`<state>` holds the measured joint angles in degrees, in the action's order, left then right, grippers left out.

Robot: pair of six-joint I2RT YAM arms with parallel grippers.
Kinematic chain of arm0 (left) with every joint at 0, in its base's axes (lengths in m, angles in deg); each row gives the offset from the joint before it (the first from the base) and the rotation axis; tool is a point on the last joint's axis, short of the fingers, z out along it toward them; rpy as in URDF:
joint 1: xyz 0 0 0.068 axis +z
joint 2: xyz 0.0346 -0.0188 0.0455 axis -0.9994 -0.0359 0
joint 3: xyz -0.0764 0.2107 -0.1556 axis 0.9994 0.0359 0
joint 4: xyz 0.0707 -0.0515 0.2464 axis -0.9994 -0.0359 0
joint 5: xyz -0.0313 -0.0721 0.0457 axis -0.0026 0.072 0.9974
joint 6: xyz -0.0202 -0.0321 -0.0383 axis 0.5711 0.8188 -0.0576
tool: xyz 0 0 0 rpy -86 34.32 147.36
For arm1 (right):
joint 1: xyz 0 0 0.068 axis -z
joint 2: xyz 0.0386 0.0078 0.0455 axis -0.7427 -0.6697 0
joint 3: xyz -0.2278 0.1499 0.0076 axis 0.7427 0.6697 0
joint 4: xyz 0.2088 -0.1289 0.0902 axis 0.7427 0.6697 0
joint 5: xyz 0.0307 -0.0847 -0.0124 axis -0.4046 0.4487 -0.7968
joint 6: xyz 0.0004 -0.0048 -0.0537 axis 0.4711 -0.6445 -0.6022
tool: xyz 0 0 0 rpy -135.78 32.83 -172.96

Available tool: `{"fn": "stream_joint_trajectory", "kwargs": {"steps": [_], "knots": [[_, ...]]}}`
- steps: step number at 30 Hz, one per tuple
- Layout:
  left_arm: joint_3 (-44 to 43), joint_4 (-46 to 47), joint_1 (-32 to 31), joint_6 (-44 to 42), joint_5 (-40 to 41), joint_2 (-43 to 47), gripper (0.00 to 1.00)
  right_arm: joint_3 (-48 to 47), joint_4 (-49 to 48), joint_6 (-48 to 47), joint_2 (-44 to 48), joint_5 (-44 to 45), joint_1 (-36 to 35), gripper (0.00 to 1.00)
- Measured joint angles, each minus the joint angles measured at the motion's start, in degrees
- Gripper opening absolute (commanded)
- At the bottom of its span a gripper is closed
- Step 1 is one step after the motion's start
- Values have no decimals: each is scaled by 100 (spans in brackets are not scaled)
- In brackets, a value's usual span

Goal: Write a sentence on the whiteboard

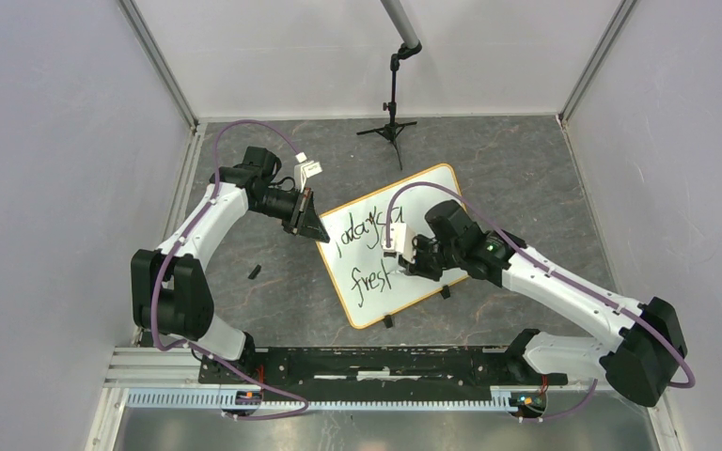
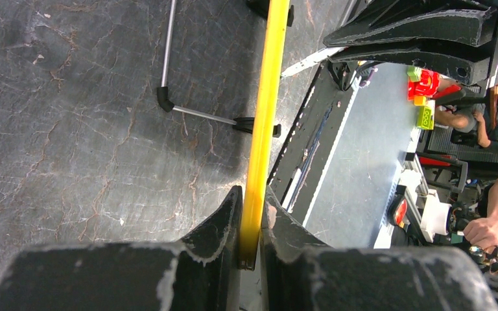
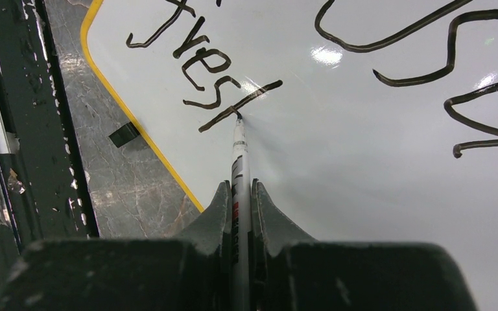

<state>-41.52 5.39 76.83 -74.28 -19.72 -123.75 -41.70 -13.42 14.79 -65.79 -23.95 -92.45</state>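
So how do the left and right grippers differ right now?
The left gripper grips the whiteboard by its yellow rim; the right gripper grips a marker. The left gripper sits at the board's edge; the right gripper is over its white face, marker tip at the last stroke of the sentence. Both are shut on something thin.

whiteboard 1 | marker 1 | arms 2 | tripod 1 | clip feet 2
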Motion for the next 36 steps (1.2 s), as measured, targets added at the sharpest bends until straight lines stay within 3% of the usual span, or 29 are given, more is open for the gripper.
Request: {"fn": "stream_joint_trajectory", "kwargs": {"steps": [16, 27, 36], "knots": [[0, -2, 0, -7, -2, -13, 2, 490, 118, -225, 256, -109, -2, 0], [0, -2, 0, -7, -4, -13, 3, 208, 376, -205, 258, -448, 20, 0], [0, -2, 0, -7, -4, -13, 2, -299, 470, -151, 258, -811, 702, 0]]}}
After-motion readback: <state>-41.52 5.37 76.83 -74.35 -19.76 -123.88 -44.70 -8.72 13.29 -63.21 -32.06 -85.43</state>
